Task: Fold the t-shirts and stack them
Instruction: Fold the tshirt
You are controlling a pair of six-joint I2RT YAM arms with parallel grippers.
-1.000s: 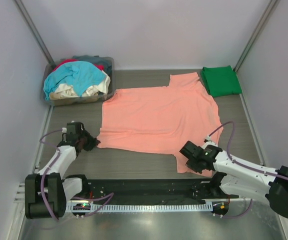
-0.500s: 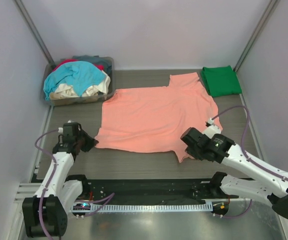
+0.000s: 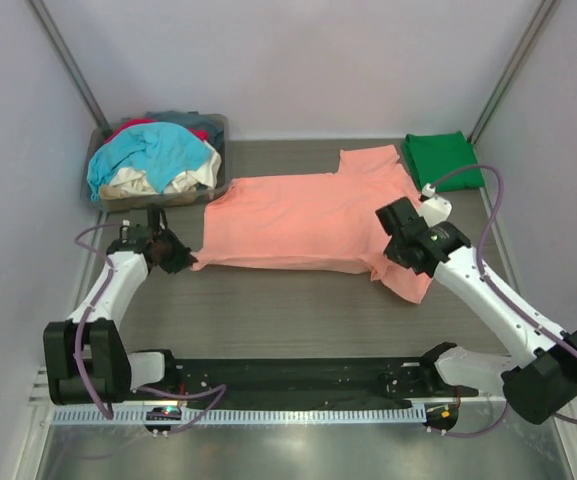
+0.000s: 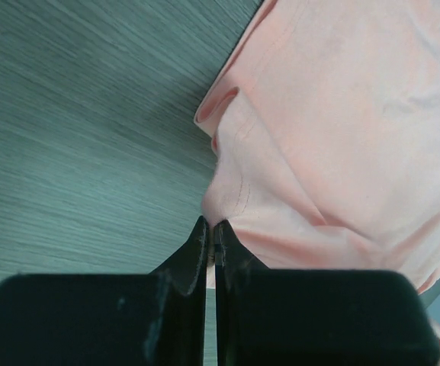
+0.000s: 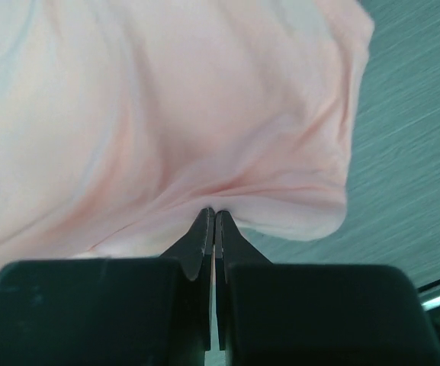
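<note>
left end effector (image 4: 210, 232): pinches salmon-pink t-shirt (image 3: 308, 215) | right end effector (image 5: 210, 217): pinches it too

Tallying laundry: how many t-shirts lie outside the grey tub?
2: the salmon-pink cloth t-shirt spread mid-table, and the folded dark green t-shirt at the far right corner. Others may hide in the grey plastic tub.

Soft, even, bright light falls from above; the salmon-pink cloth t-shirt (image 3: 308, 225) casts only a faint shadow on the grey wood-grain worktop (image 3: 288, 310). The overhead view is sharp, with dull glare on the near metal edge (image 3: 298, 455). In the wrist views the black left fingers (image 4: 191, 255) and right fingers (image 5: 195, 242) look dark and slightly blurred.
</note>
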